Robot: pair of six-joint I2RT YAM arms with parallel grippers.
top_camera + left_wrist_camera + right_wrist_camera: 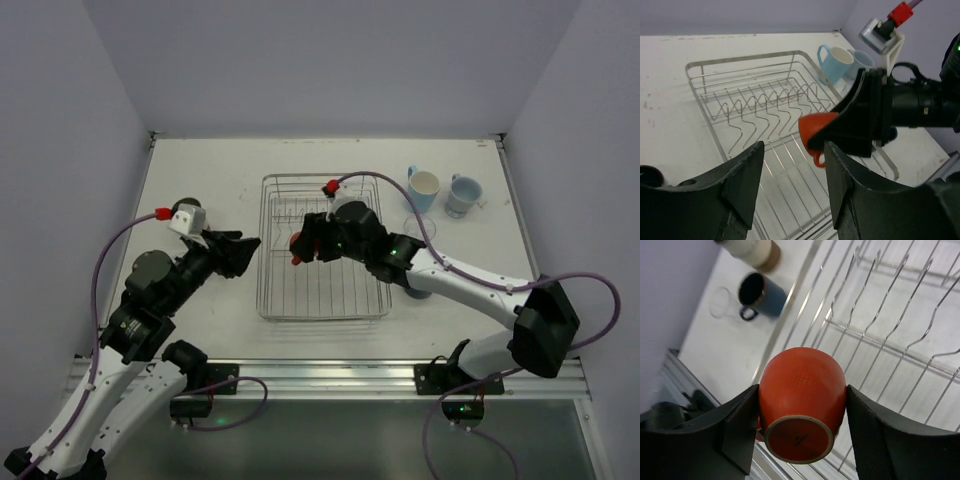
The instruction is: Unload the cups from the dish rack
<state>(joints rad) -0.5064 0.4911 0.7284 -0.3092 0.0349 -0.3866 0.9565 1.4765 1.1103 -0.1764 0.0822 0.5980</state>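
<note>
**step in hand: lifting a cup out of the rack.** the orange mug [801,385] is held firmly between the jaws of the right gripper [803,420]. its base is turned towards the wrist camera. the mug is seen over the 9 o'clock part of the dish rack [330,290] and appears clear of the wires. no other cup is seen in the rack, though part of it is hidden by the arm.

the left gripper [793,165] is held half wide at 9 o'clock of the rack, with nothing between its jaws.

**cups already on the worktop [210,180].** two light blue mugs [423,188] [463,194] are seen at 1 o'clock of the rack. in the right wrist view, three more cups lie outside the rim, at 11 o'clock of the orange mug:
- a dark blue mug [761,294]
- a clear glass [722,302]
- a cream-and-brown tumbler [754,250]

**next move, as judged.** the mug is to be carried over the rim to bare worktop and set down before the jaws are widened. its handle is to be kept off the tines.

**materials and shapes.**
- the orange mug is round and matt, with a finely dimpled wall and a pale unglazed foot ring.
- the rack is of thin bright wire, bent into wavy tines.
- the gripper pads are black, flat and hard.
</note>
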